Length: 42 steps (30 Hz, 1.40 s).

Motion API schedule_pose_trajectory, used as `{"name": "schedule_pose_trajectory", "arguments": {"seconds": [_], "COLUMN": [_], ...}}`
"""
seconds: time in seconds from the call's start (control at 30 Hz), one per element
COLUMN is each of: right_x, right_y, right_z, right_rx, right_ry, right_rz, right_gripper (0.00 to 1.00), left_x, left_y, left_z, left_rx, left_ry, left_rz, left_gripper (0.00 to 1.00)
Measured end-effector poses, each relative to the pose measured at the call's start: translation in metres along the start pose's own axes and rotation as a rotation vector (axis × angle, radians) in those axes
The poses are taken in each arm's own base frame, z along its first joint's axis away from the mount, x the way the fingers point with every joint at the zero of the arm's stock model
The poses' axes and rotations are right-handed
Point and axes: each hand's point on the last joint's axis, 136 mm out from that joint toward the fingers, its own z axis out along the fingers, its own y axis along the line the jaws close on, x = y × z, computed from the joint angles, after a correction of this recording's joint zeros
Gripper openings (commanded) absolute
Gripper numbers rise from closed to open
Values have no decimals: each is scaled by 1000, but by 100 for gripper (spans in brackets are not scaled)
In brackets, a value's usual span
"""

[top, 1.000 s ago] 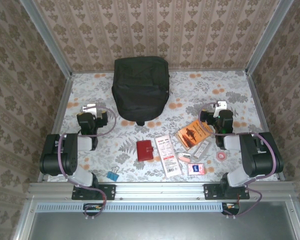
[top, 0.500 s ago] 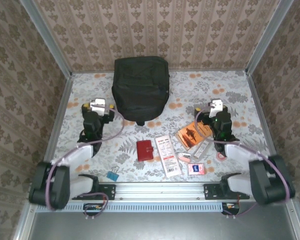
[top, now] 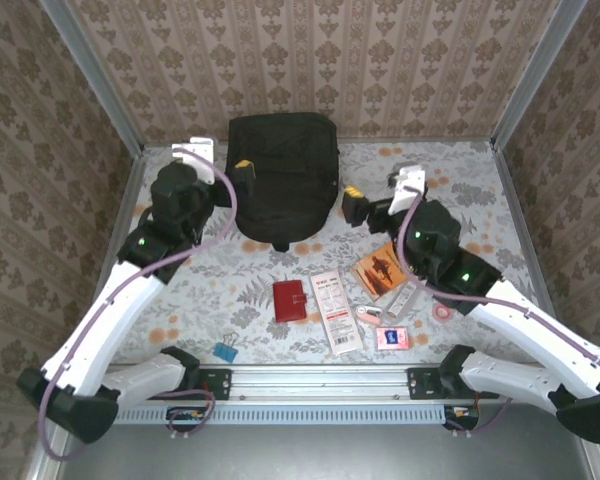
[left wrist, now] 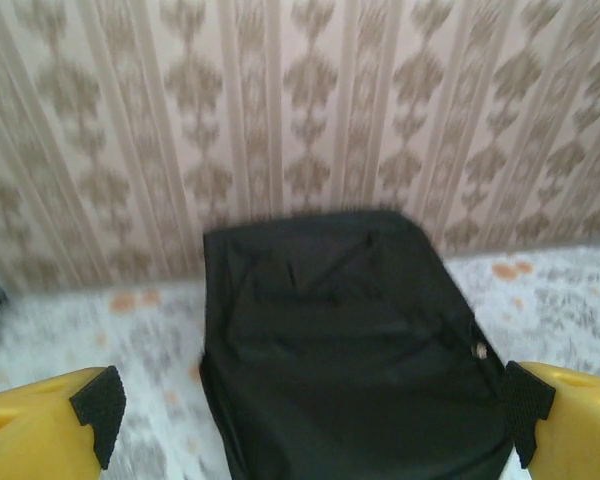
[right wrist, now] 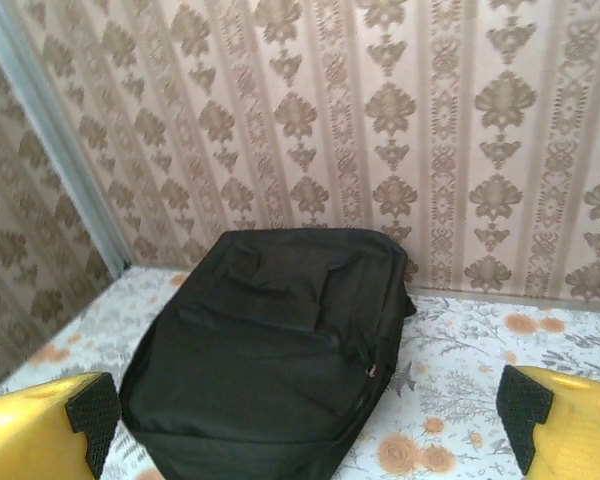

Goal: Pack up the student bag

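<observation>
Claws: left claw (left wrist: pixel 313 412) and right claw (right wrist: pixel 308 412) both spread wide, nothing held, each facing the student bag (top: pixel 283 180), a large black soft fabric backpack lying at upper centre of the top view against the back wall (top: pixel 380 60). Bag looks zipped shut. Step in hand, likely: open it. Pin the fabric with one claw beside the small pale zip pull (right wrist: pixel 370 371), draw the pull slowly with the other, else the soft bag slides
</observation>
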Motion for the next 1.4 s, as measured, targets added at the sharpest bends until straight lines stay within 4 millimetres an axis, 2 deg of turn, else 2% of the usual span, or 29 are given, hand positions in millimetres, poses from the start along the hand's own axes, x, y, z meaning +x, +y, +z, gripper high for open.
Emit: {"name": "schedule_pose_trajectory", "arguments": {"seconds": [0.03,0.1,0.13,0.2,0.27,0.3,0.43,0.53,0.67,0.83,0.97,1.13,1.27,1.4], "right_x": [0,12,18,33,60,83,159,193,226,248,259,265,264,272], "right_y": [-5,-22,-29,-37,-36,-34,-30,-30,-33,-39,-42,-38,-31,-16], "right_z": [1,12,21,51,80,94,130,166,186,202,216,224,226,222], "right_rx": [7,34,47,61,52,45,35,57,97,129,141,131,117,96], "right_ry": [9,88,135,238,341,412,659,758,826,846,839,837,831,843], "right_rz": [20,73,98,153,193,213,306,385,479,596,688,757,783,794], "right_gripper": [100,100,100,100,99,96,87,81,71,56,32,7,0,0], "left_x": [16,53,65,82,90,94,105,109,105,86,76,81,85,86], "left_y": [8,20,21,11,-1,-7,-13,-10,-3,3,1,-1,1,6], "left_z": [10,31,39,54,67,72,77,72,67,45,31,32,32,32], "left_rx": [-14,-44,-48,-34,-13,-2,2,-13,-26,-21,6,15,3,-19], "left_ry": [67,224,287,392,451,479,541,575,577,514,482,499,507,506], "left_rz": [-33,-92,-107,-116,-118,-120,-148,-190,-243,-302,-334,-345,-342,-340], "left_gripper": [100,100,100,100,100,100,100,100,100,100,100,100,100,100]}}
